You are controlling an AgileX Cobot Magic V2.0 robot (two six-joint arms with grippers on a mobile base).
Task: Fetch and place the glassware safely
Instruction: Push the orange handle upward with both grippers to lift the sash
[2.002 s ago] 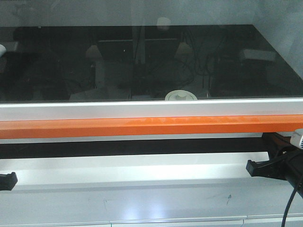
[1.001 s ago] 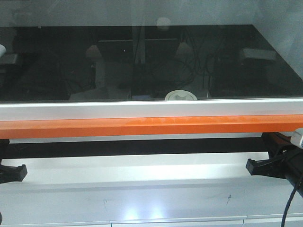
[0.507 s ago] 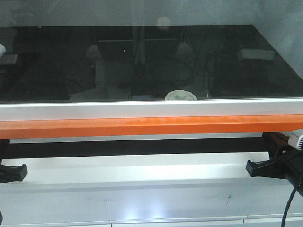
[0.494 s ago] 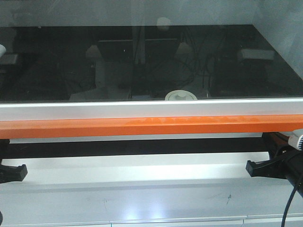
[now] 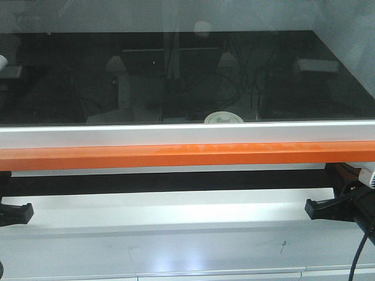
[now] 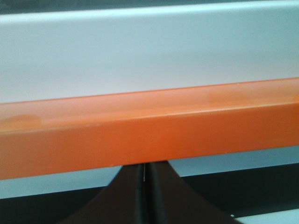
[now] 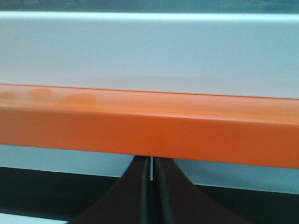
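Observation:
Only the cream-white lid of the glassware (image 5: 223, 117) shows, with its central knob, low behind the dark glass sash (image 5: 88, 76) at centre. An orange handle bar (image 5: 187, 156) runs across the sash's lower frame. My left gripper (image 5: 28, 212) sits at the far left below the bar, and my right gripper (image 5: 309, 208) at the far right below it. In the wrist views each gripper, left (image 6: 145, 169) and right (image 7: 151, 163), has its dark fingers pressed together, tips just under the orange bar (image 6: 149, 140) (image 7: 149, 130), holding nothing.
A white frame strip (image 5: 187, 134) sits above the orange bar, with a dark gap beneath it. A glossy white ledge (image 5: 176, 212) lies below the gap. A black cable (image 5: 358, 257) hangs from my right arm. Reflections cover the dark glass.
Since two seconds ago my left gripper has come slightly inward from the left edge. The right gripper and the sash have hardly moved.

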